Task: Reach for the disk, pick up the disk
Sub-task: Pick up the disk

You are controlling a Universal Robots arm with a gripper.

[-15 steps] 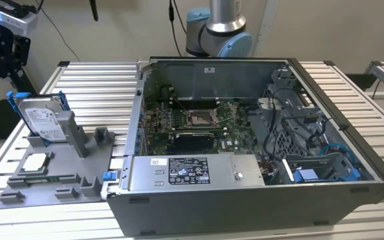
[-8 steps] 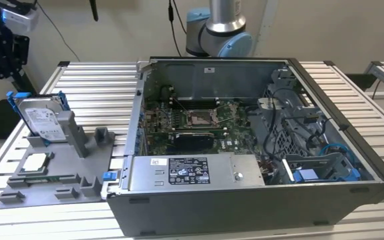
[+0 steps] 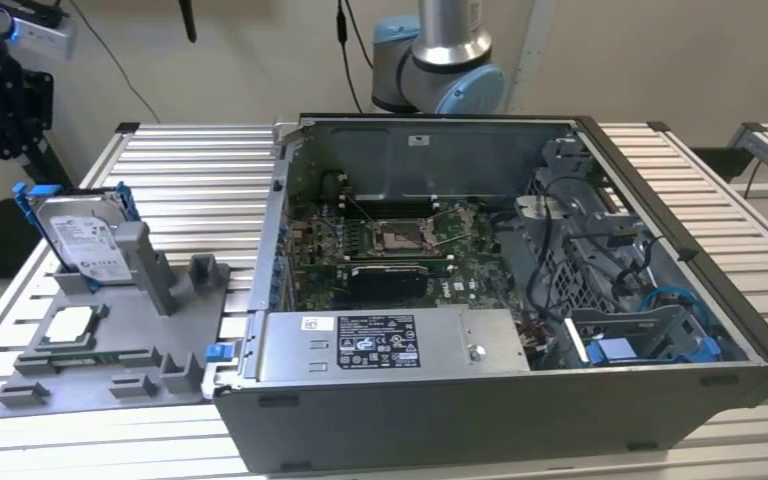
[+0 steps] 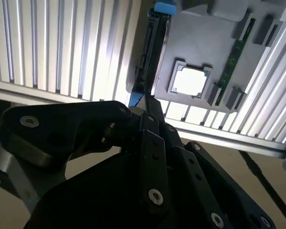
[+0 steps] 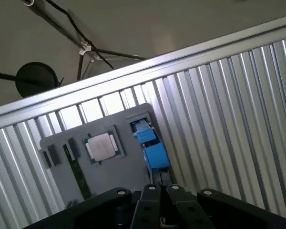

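The ribbed aluminium surface is carrying the open steel computer case. At nine o'clock from it in the exterior view, the disk is standing on edge in a matte grey holder. The black hand is hovering over it; it is clenched. By my reckoning it is needing a square descent onto that slim blue-framed edge, clear of the square chip.

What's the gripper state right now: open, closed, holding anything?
Gripper: closed, holding nothing. It is not on the disk, which stands on edge in the gray holder.
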